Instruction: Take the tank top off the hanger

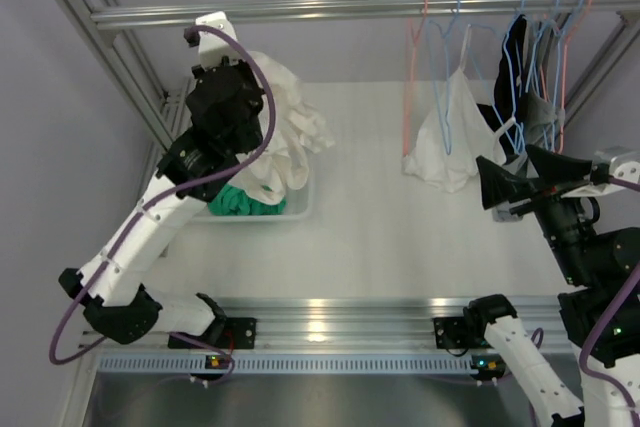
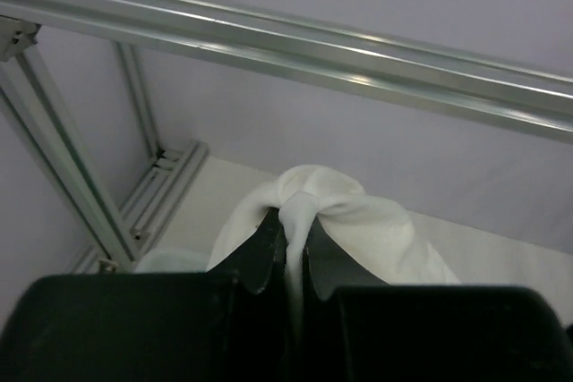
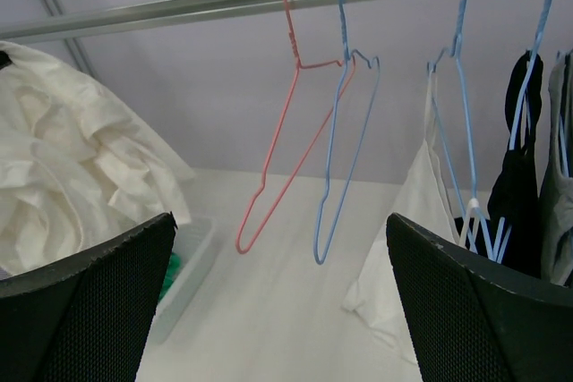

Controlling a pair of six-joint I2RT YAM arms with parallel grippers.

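Dangling limp from the left gripper point(image 2: 291, 241), the white tank top point(image 2: 358, 212) looks feather-light, soft and floppy, so a pinch on any bunched fold should hold it. That's the grip here: jaws clamped on a twisted fold, the rest draping below the gripper toward the bin point(image 1: 300, 209). The left arm reaches high, just under the rail point(image 2: 295, 51). The right gripper point(image 3: 282, 297) is spread wide, a bare red hanger point(image 3: 286, 123) straight ahead of it.

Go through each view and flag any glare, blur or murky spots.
Top external: sharp, evenly lit, glare on the near aluminium rail. Left wrist: left gripper is a dark, soft mass; the white garment it pinches looks washed out. Right wrist: right gripper dark and blurred, hanging rod crisp.
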